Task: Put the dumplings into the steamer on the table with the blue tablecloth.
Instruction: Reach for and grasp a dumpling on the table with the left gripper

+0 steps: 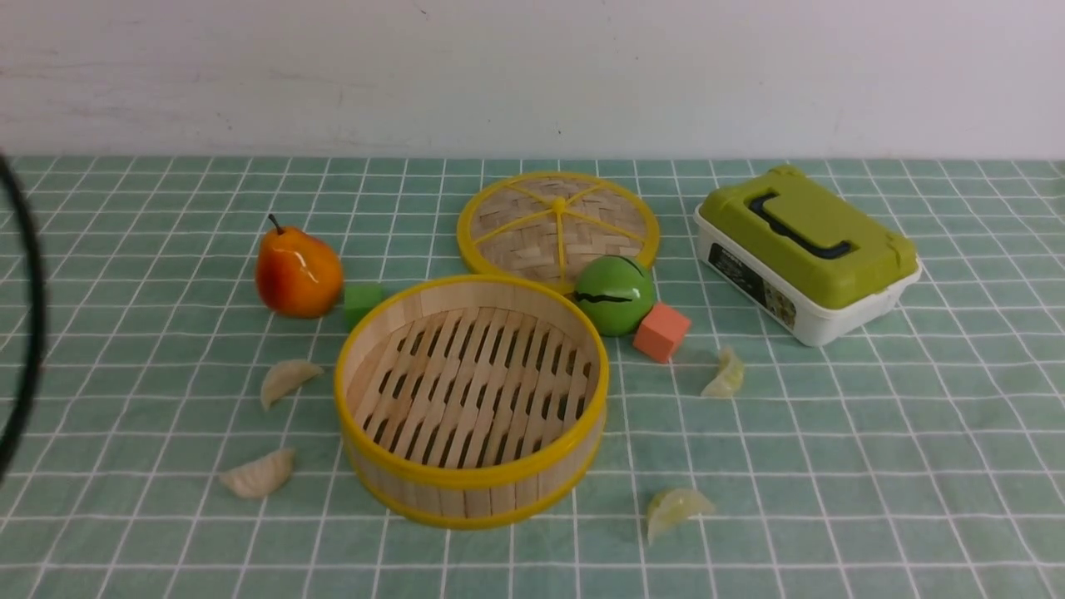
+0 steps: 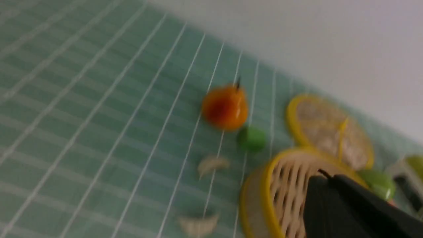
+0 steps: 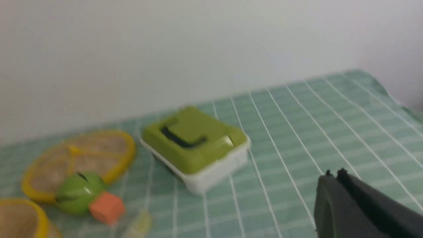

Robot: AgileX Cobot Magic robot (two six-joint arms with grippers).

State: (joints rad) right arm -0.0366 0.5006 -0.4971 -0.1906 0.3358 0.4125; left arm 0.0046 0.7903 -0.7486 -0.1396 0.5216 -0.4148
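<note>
The bamboo steamer (image 1: pixel 471 399) stands empty in the middle of the blue tablecloth (image 1: pixel 874 466). Two creamy white dumplings (image 1: pixel 286 378) (image 1: pixel 259 474) lie to its left, and two pale green dumplings (image 1: pixel 726 374) (image 1: pixel 676 507) lie to its right. Neither gripper shows in the front view. In the left wrist view my left gripper (image 2: pixel 325 177) is shut and empty, raised above the cloth, with the steamer (image 2: pixel 281 191) behind its tips. My right gripper (image 3: pixel 333 173) is shut and empty too, raised above bare cloth well away from the dumplings.
The steamer's woven lid (image 1: pixel 557 226) lies behind it. A pear (image 1: pixel 297 270), a green cube (image 1: pixel 363 302), a green ball (image 1: pixel 614 294) and an orange cube (image 1: pixel 661 332) crowd around the steamer. A green-lidded box (image 1: pixel 805 249) stands at the back right. A black cable (image 1: pixel 29 316) hangs at the left edge.
</note>
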